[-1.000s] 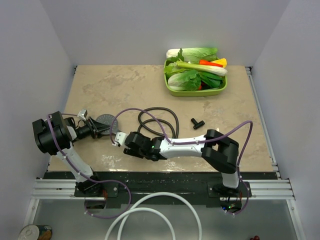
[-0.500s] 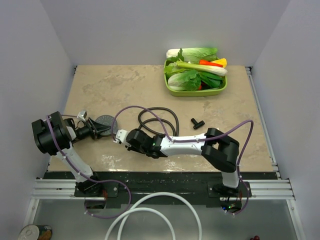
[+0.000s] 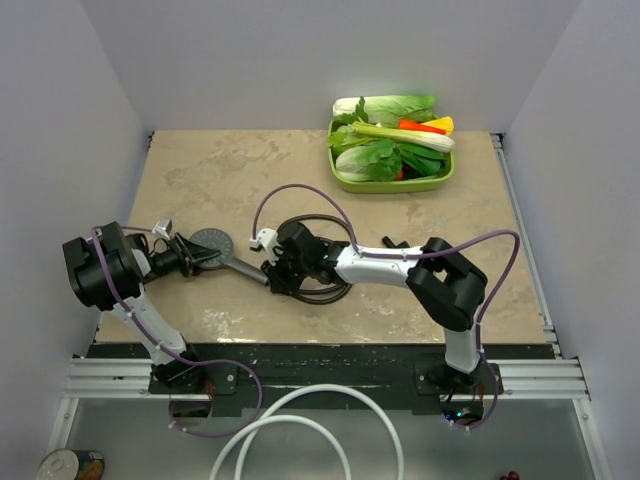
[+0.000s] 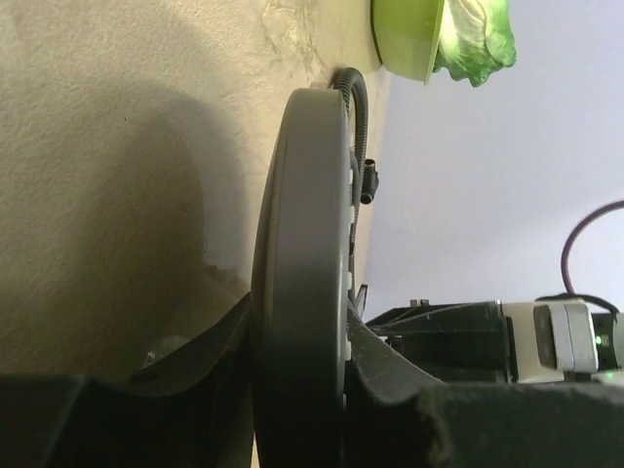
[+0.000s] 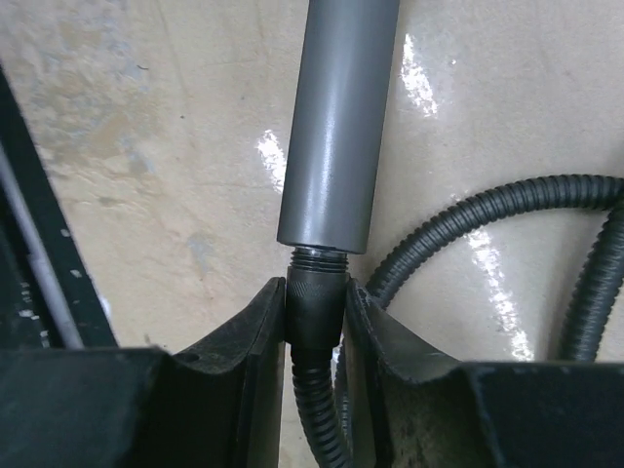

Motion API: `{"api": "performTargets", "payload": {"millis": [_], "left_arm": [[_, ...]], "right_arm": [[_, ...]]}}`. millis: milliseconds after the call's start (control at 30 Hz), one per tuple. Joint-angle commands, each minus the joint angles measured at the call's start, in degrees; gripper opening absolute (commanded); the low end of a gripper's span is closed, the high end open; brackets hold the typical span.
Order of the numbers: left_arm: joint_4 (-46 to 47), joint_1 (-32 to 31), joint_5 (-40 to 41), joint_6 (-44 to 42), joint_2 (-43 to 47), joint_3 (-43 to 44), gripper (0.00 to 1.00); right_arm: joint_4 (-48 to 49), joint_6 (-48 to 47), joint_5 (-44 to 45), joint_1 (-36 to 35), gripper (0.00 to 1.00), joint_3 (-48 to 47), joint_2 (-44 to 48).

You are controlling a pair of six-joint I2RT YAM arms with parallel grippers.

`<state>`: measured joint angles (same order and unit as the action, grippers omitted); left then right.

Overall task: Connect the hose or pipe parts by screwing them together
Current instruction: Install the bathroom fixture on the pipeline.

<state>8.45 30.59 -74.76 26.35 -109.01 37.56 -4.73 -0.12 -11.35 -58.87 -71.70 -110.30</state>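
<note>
The dark grey shower head (image 3: 210, 243) is held side-on, its disc (image 4: 302, 224) clamped edge-on between the fingers of my left gripper (image 4: 300, 336), which is shut on it. Its handle (image 5: 336, 117) runs right toward my right gripper (image 5: 314, 312). That gripper is shut on the black knurled nut (image 5: 314, 297) at the end of the black hose (image 5: 507, 210). The nut sits against the handle's end, with threads showing between them. The hose coil (image 3: 325, 290) lies under the right arm. The small black T-shaped fitting (image 3: 392, 242) lies on the table just behind that arm.
A green tray (image 3: 392, 183) of vegetables stands at the back right of the table. Purple cables (image 3: 300, 195) loop over the arms. A thick white hose (image 3: 300, 420) lies below the table's near edge. White walls close in on three sides.
My right gripper has turned almost on the spot, and its jaws have narrowed onto the hose nut at the handle's end. The left gripper keeps its hold on the disc.
</note>
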Motion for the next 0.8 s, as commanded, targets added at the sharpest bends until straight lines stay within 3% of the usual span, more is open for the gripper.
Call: {"api": "performTargets", "payload": {"millis": [0, 267, 467, 500, 533, 600, 767], "left_arm": [[-2.47, -2.03, -7.15, -4.55, 1.87, 0.85, 0.00], [-3.17, -2.11, -7.42, -5.08, 2.05, 1.11, 0.00], [-3.26, -2.11, -7.50, -5.17, 2.31, 1.11, 0.00], [-3.26, -2.11, -7.42, -5.17, 2.40, 1.20, 0.00], [-3.26, -2.20, -7.33, -5.17, 2.40, 1.11, 0.00], [-3.26, -1.85, -7.15, -5.08, 2.40, 1.02, 0.00], [-3.26, -1.58, -6.71, -4.90, 2.14, 0.94, 0.00]], "right_arm": [[13.86, 9.34, -17.20, 2.17, 0.04, 0.59, 0.97], [35.47, 27.17, -31.09, 6.31, 0.05, 6.48, -1.40], [47.54, 37.91, -33.30, 9.21, 0.18, 9.74, -3.78], [45.97, 36.78, -32.34, 9.30, 0.23, 8.87, -3.52], [37.25, 31.11, -31.02, 9.30, 0.31, 7.73, -3.00], [29.99, 26.25, -25.68, 9.30, 0.55, 5.53, -0.80], [10.99, 11.92, -16.87, 9.30, 0.91, 1.31, 4.64]]}}
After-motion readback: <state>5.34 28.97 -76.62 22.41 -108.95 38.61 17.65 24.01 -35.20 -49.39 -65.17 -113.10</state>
